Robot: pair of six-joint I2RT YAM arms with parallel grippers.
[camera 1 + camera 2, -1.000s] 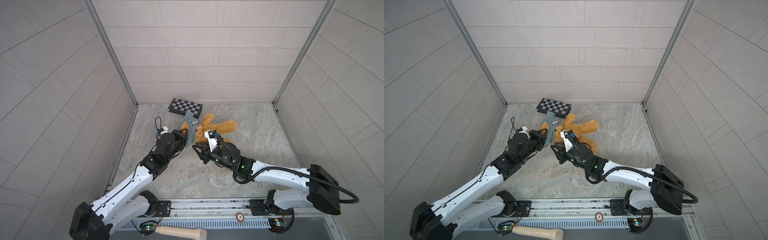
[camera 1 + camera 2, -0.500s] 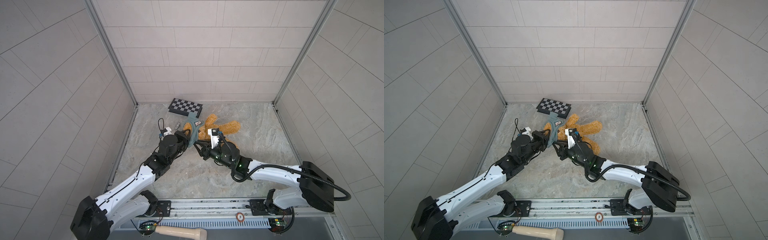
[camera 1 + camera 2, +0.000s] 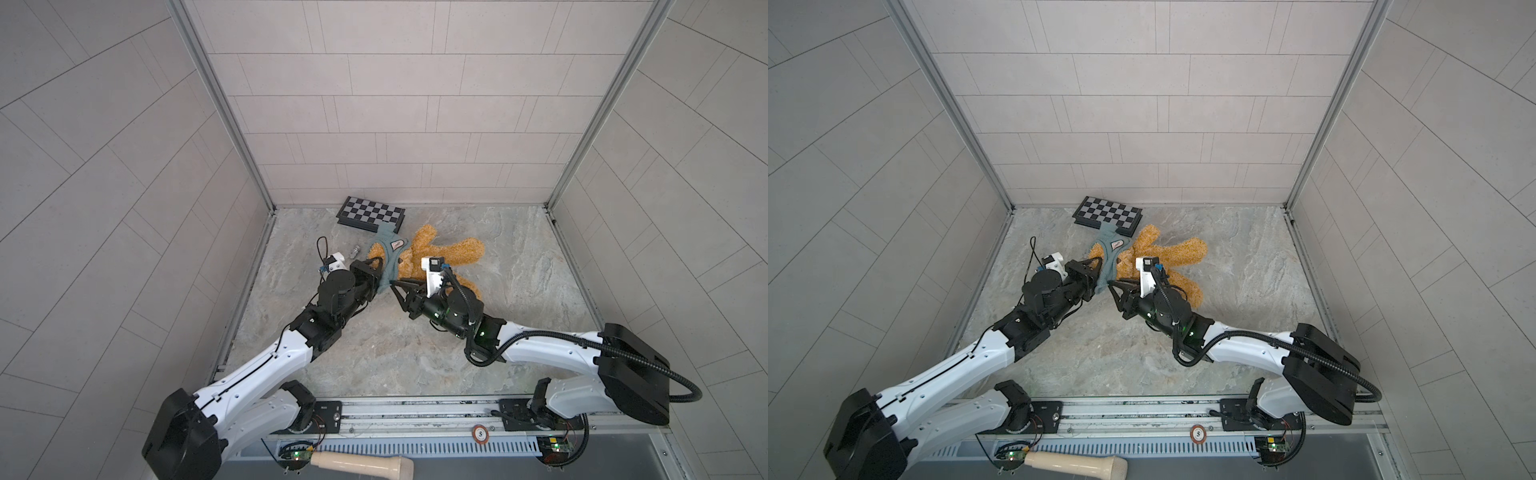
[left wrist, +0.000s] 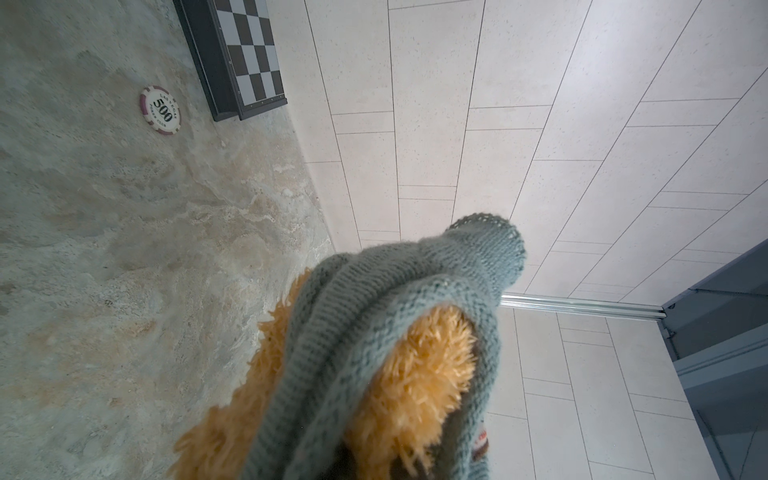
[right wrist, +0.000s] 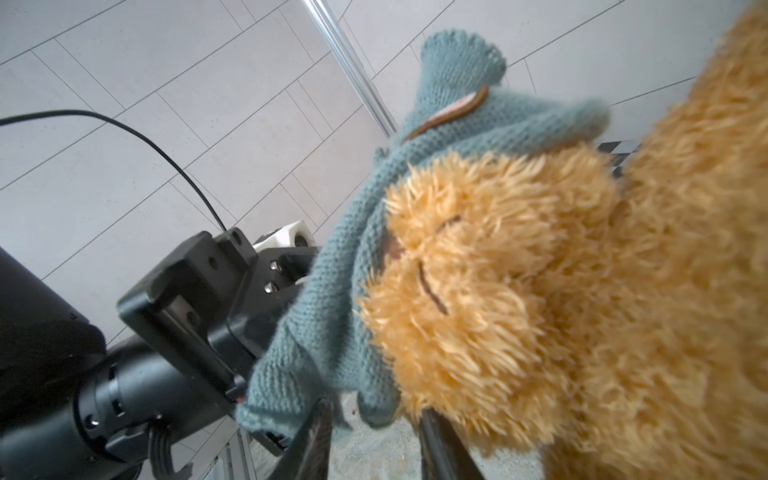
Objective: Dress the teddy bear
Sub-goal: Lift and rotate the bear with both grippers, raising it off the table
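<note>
The teddy bear [image 3: 453, 253] [image 3: 1183, 253] lies sprawled on the stone floor at the back in both top views. A teal knitted sweater [image 3: 388, 259] [image 3: 1108, 262] is pulled part way over its head. My left gripper [image 3: 379, 284] [image 3: 1098, 276] is shut on the sweater's bunched lower edge; in the left wrist view sweater [image 4: 374, 311] and fur [image 4: 415, 374] hide the fingers. My right gripper [image 3: 395, 293] [image 5: 374, 440] is open just below the bear's face [image 5: 478, 291]. A fold of sweater hem [image 5: 332, 311] hangs above its spread fingers [image 5: 316, 440], unpinched.
A folded chessboard [image 3: 370, 214] [image 4: 245, 54] lies against the back wall beside the sweater. A poker chip [image 4: 160, 110] rests on the floor near it. Tiled walls close the cell on three sides. A wooden handle [image 3: 361, 459] lies below the front rail.
My right gripper has edged back and up toward the sweater hem under the bear's face. The left gripper keeps its hold and has shifted slightly right. The bear has barely moved.
</note>
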